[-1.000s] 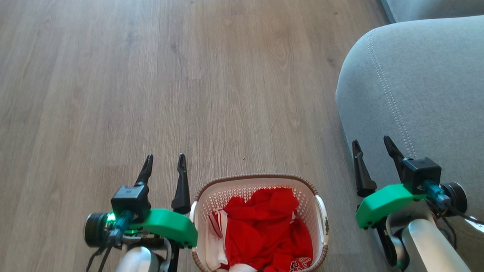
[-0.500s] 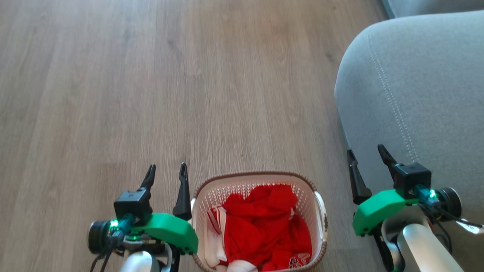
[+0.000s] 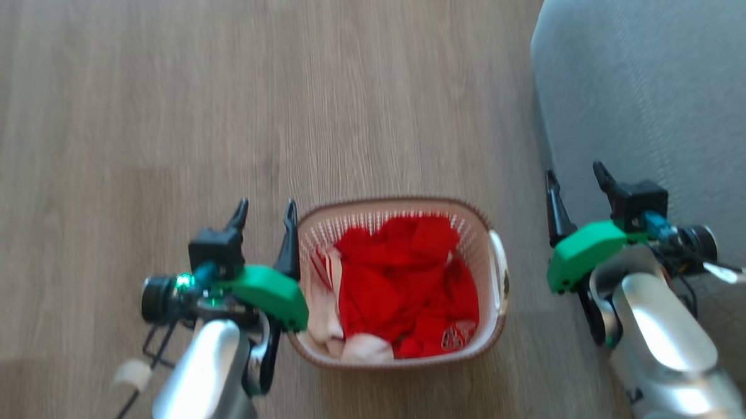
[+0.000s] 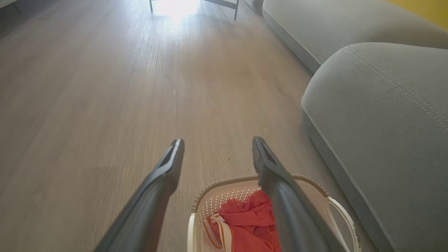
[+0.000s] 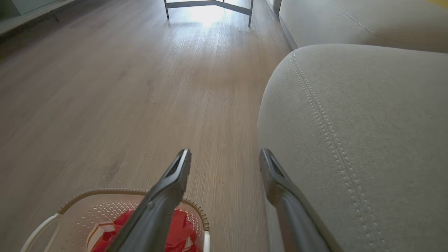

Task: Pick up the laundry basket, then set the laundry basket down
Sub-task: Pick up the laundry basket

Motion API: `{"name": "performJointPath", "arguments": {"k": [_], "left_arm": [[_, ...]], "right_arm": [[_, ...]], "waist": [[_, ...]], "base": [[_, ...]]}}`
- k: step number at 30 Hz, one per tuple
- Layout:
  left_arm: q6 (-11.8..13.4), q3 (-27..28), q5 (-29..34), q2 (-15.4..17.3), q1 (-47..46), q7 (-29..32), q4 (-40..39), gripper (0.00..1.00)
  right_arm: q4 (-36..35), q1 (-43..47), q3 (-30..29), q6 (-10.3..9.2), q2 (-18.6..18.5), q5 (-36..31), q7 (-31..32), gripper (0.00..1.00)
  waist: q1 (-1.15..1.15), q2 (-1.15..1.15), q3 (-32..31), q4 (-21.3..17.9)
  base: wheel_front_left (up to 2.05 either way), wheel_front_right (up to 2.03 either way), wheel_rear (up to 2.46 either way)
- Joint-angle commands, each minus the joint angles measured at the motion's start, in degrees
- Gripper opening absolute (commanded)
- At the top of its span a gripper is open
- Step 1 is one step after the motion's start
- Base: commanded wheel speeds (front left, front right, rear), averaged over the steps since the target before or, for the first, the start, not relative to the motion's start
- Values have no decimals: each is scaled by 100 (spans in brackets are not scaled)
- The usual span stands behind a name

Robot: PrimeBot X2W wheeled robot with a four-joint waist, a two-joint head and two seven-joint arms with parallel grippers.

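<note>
The laundry basket [image 3: 483, 220] stands on the wooden floor between my two arms, white and perforated with a brown braided rim, red and white clothes heaped inside. My left gripper [image 3: 267, 209] hovers open just off the basket's left side, its inner finger close to the rim. My right gripper [image 3: 576, 175] is open to the right of the basket, a gap away from the white side handle [image 3: 498, 260]. In the left wrist view the basket [image 4: 217, 185] lies below the open left gripper [image 4: 217, 147]. In the right wrist view the basket [image 5: 87, 196] sits lower left of the open right gripper [image 5: 225, 155].
A grey sofa arm [image 3: 657, 84] rises right beside the right gripper, with the longer sofa seat [image 4: 332, 24] running away behind it. Dark metal furniture legs [image 5: 210, 7] stand far ahead. Bare wooden floor [image 3: 123, 119] stretches to the left and front.
The head camera has tilted, so the whole picture shifted and the basket now shows higher and whole. Both grippers stay open beside the basket, empty as before.
</note>
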Motion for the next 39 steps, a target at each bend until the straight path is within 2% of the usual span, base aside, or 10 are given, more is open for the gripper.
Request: {"name": "performJointPath", "arguments": {"k": [1,9,17,22,27,39], "left_arm": [[-5,140,-48,17,-298,-29,-6,100],[-168,-294,-368,17,-1272,-29,1024,100],[-225,-781,-576,17,-1889,-29,1797,100],[-279,-1173,-808,17,-2199,-29,2338,100],[-199,-1591,-1065,17,-2479,-29,2972,100],[-137,-2472,-1891,17,-2990,186,3666,100]], "right_arm": [[-53,-232,147,40,-36,-53,-30,100],[957,-960,345,40,-36,188,-30,100],[1751,-1455,655,40,-36,633,-29,100],[2265,-1734,1017,40,-36,1029,41,100],[2554,-1959,1350,40,-36,1404,115,100],[3030,-2333,1801,40,-36,2042,416,100]], "waist": [[-1,0,533,24],[-1,0,1652,99],[-1,0,2299,141],[-1,0,2562,141],[-1,0,2739,128],[-1,0,3122,148]], "base": [[0,0,0],[0,0,0],[0,0,0],[0,0,0],[0,0,0],[0,0,0]]}}
